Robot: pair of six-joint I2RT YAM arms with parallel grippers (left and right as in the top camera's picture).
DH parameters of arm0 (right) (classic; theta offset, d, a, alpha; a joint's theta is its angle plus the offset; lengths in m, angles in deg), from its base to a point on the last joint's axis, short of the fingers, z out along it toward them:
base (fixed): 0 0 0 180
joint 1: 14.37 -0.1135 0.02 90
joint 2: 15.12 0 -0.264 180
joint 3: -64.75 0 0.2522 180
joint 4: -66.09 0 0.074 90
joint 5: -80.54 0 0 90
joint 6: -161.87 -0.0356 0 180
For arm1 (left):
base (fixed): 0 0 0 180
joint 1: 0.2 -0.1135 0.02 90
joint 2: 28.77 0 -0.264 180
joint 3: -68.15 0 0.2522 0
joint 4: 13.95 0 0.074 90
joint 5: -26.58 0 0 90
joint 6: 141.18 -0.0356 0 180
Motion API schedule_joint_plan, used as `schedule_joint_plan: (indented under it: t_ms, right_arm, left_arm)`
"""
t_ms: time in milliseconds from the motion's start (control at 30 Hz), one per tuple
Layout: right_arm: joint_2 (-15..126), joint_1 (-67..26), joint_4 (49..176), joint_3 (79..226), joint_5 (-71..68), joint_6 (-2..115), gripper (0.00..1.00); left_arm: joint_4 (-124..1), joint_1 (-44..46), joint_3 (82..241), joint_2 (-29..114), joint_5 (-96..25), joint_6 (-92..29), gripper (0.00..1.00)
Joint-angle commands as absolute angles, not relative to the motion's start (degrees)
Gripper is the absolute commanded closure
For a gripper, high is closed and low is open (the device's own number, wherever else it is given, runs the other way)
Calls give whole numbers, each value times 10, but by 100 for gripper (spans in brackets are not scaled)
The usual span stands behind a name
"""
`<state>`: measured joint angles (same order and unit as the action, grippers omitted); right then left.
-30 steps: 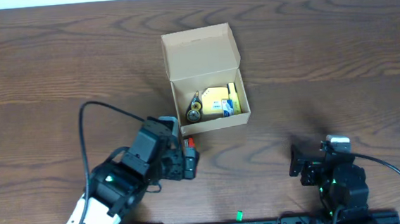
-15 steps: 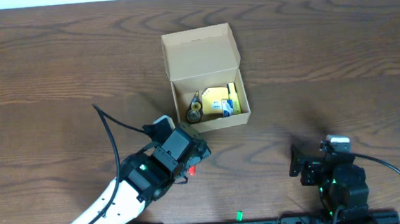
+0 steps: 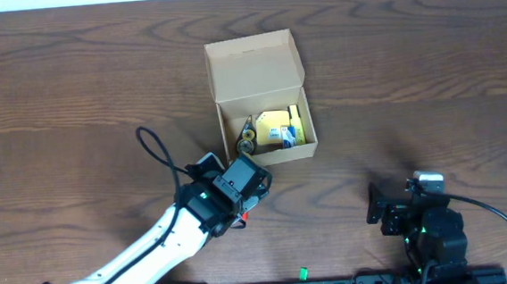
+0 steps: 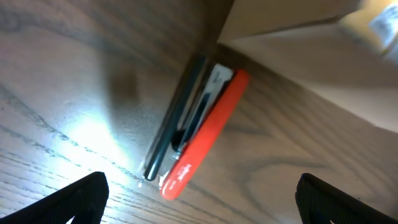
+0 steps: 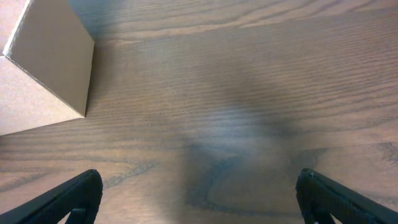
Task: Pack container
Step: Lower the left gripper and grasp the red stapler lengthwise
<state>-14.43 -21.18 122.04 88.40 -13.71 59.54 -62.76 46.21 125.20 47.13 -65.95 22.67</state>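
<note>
Jaws: left gripper [image 4: 199,186] spread wide, holding nothing; right gripper [image 5: 199,190] likewise wide and empty.
Position: box [image 3: 272,156] sits mid-table, mouth up, with small items inside.
Axis: lid flap lies open on the far side; box and flap together run near-to-far, slightly skewed.
Pens: red pen [image 4: 205,130] and dark pen [image 4: 177,115] lie side by side at the box's near corner.
Left arm: reaches diagonally from near-left, wrist just off that corner.
Change: left gripper has lowered and turned; right arm and box unmoved.
</note>
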Motion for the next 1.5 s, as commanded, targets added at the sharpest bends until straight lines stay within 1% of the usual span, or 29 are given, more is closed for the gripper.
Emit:
schedule_joint_plan:
  t_ms: [0, 800, 833, 967, 1000, 1333, 1467]
  right_arm:
    - [-148, -208, 1222, 878, -135, 604, 1]
    - [-148, -208, 1222, 878, -135, 604, 1]
    - [-148, -208, 1222, 878, -135, 604, 1]
    - [-148, -208, 1222, 878, -135, 604, 0]
    - [-148, -208, 1222, 878, -135, 604, 1]
    - [-148, -208, 1222, 878, -135, 604, 1]
    - [-148, -208, 1222, 878, -135, 604, 1]
  left_arm:
    - [-628, 464, 1251, 493, -644, 236, 3]
    - [-627, 464, 1251, 577, -623, 236, 2]
    - [-627, 464, 1251, 581, -623, 233, 0]
    - [-613, 464, 1251, 588, -624, 184, 0]
    - [-607, 464, 1251, 591, -624, 163, 4]
    - [-606, 463, 1251, 610, -639, 157, 5]
    - [-602, 463, 1251, 621, -640, 157, 9]
